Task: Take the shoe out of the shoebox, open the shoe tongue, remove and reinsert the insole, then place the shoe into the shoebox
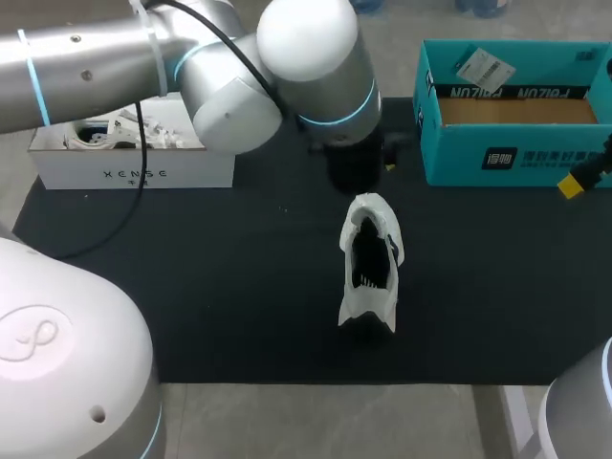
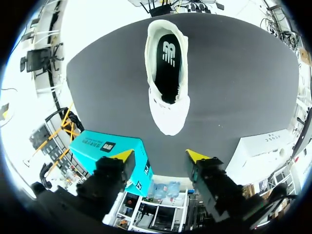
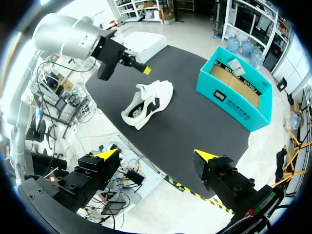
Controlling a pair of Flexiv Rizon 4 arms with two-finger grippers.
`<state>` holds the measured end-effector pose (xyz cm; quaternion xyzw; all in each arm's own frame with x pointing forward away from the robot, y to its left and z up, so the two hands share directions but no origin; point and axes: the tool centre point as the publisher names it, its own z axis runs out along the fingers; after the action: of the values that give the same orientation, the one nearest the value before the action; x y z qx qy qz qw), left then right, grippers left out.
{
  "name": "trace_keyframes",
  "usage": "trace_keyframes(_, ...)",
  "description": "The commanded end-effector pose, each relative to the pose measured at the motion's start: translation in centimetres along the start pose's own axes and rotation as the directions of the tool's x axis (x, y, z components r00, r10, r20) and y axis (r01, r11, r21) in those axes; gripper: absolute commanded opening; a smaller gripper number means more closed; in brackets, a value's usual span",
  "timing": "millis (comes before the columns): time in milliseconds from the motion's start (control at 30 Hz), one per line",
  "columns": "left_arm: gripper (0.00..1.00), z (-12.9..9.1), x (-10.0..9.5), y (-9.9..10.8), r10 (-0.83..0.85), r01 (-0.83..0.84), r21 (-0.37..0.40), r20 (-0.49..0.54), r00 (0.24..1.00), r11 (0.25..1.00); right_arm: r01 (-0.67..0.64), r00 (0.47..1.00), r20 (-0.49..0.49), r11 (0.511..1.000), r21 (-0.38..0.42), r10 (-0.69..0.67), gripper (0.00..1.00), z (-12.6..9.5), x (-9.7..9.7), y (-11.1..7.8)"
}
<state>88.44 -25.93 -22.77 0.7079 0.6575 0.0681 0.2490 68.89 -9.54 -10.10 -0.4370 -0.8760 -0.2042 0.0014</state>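
A white shoe [image 1: 371, 263] stands upright in the middle of the black mat [image 1: 191, 277]. Its black insole [image 2: 168, 58] lies inside it. The teal shoebox [image 1: 507, 105] stands at the back right, open, with only a paper tag in it. My left gripper [image 2: 161, 156] hovers above the mat just behind the shoe [image 2: 168, 73], open, with nothing between its fingers. In the head view its arm hides it. My right gripper [image 3: 156, 156] is high off the table's right side, open and empty; one of its yellow fingertips [image 1: 571, 185] shows by the shoebox front.
A white box [image 1: 134, 163] with loose white pieces inside stands at the back left of the mat. The mat's front edge runs close below the shoe.
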Motion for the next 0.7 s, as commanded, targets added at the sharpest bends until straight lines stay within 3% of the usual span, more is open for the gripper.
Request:
trace_keyframes(33,0.0,1.0,0.2,0.3,-0.006,0.005,0.018,0.006,1.0,1.0,-0.001,1.0,-0.001,1.0,0.008,0.001,1.0,0.1,-0.1,0.4)
trace_keyframes(700,0.0,5.4,2.6,-6.6,0.004,0.0,0.143,-0.027,1.0,0.99,-0.001,1.0,-0.001,1.0,0.008,0.001,1.0,0.1,-0.1,0.4)
